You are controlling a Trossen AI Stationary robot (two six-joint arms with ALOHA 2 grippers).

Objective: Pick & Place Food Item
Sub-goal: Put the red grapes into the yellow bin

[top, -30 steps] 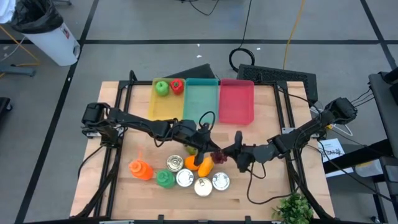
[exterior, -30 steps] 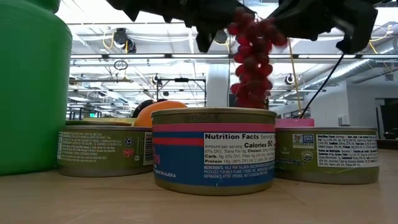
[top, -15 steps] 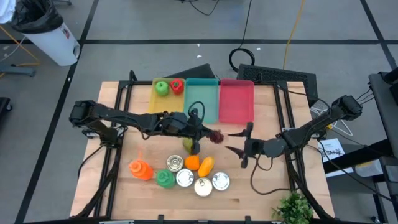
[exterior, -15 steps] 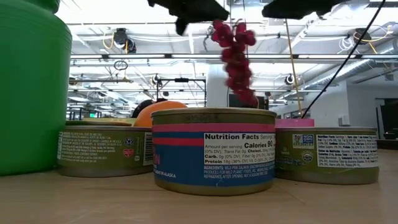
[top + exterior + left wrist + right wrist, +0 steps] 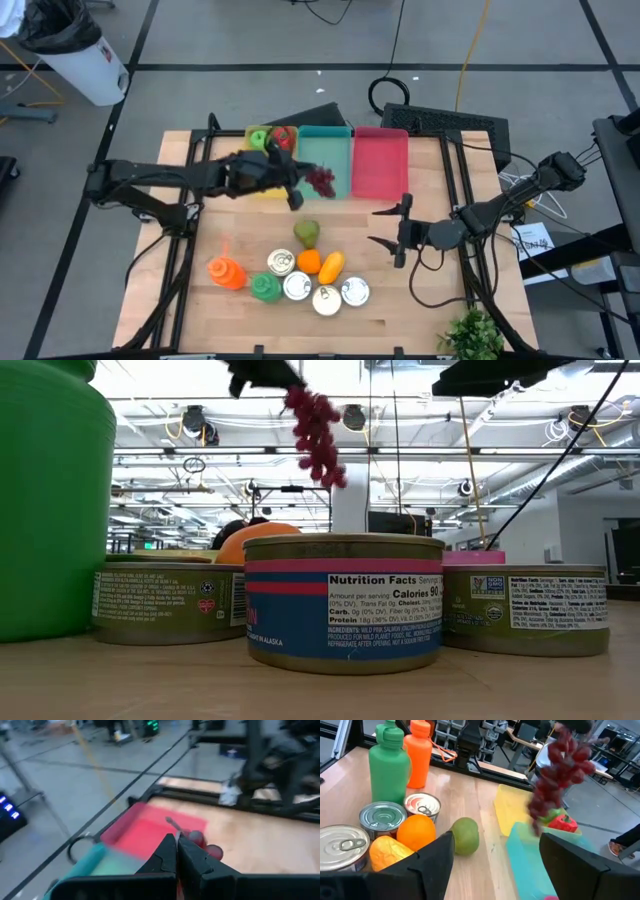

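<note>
A bunch of dark red grapes [image 5: 321,180] hangs in the air over the teal tray [image 5: 326,150], held by my left gripper [image 5: 302,184], which is shut on it. In the low view the grapes [image 5: 315,432] dangle slantwise under that gripper [image 5: 262,372], high above the cans. My right gripper [image 5: 388,226] stands open to the right of the food pile, holding nothing. Its wrist view shows its own fingers spread wide [image 5: 495,865] with the blurred grapes [image 5: 559,767] far ahead. My left gripper pinches the top end of the bunch, at the stem [image 5: 173,823], between its two shut fingers [image 5: 165,855]. The fingers reach out nearly level from the table's left. The grapes [image 5: 199,840] hang below the fingertips, clear of table and trays, swung to one side.
Yellow tray [image 5: 262,172] holds a green apple [image 5: 260,139] and a red pepper [image 5: 284,138]; a pink tray [image 5: 380,165] lies right of the teal one. Around the middle of the table lie a pear [image 5: 307,232], an orange [image 5: 309,261], several cans [image 5: 327,299], and orange [image 5: 226,272] and green [image 5: 264,288] bottles.
My right gripper has opened, let go of the grapes, rolled and drawn back a little toward the table's right. My left gripper, still shut, has carried the bunch up and toward the far edge, from over the cans to above the teal tray; the grapes swing.
</note>
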